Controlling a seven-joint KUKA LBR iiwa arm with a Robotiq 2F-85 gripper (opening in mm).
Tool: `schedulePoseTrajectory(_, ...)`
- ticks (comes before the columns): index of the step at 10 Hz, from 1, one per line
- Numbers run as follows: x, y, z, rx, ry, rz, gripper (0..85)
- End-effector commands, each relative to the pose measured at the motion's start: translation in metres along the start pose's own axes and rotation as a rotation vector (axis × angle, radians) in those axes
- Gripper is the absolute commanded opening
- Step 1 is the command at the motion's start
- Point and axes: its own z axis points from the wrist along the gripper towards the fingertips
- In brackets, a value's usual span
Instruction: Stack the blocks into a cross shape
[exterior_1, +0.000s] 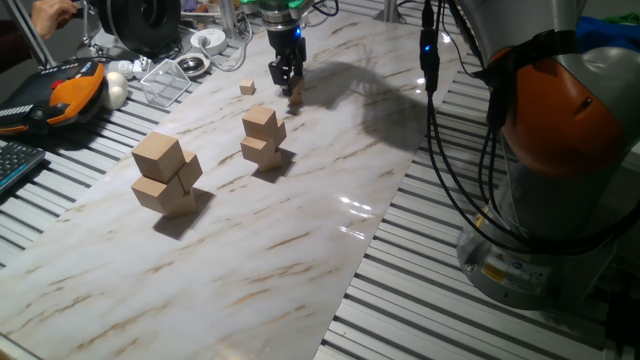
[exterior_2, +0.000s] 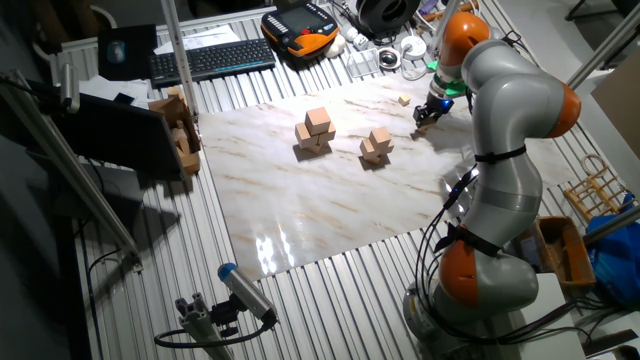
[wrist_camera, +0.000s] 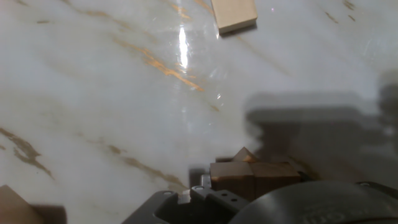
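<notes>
From my seat, the marble-patterned board (exterior_1: 250, 250) lies on a ribbed metal table (exterior_1: 420, 300), my landmark. At mid-board stand a large tan stack (exterior_1: 166, 175) and, just beside it, a medium stack (exterior_1: 264, 137). The blocks are tiny plain tan cubes: a small cluster (wrist_camera: 252, 174) sits under the gripper (exterior_1: 288, 85) near the board's far edge, one loose cube (exterior_1: 247, 88) beside it. The fingers grip a cube. No writing is legible.
</notes>
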Motion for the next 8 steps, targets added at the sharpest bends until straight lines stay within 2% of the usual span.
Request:
schedulePoseTrajectory(1,0.0000,0.0000,0.0000,0.000,0.000,-0.002,51.0)
schedulePoseTrajectory(8,0.0003,0.0004,0.0000,0.005,-0.003,-0.009,51.0)
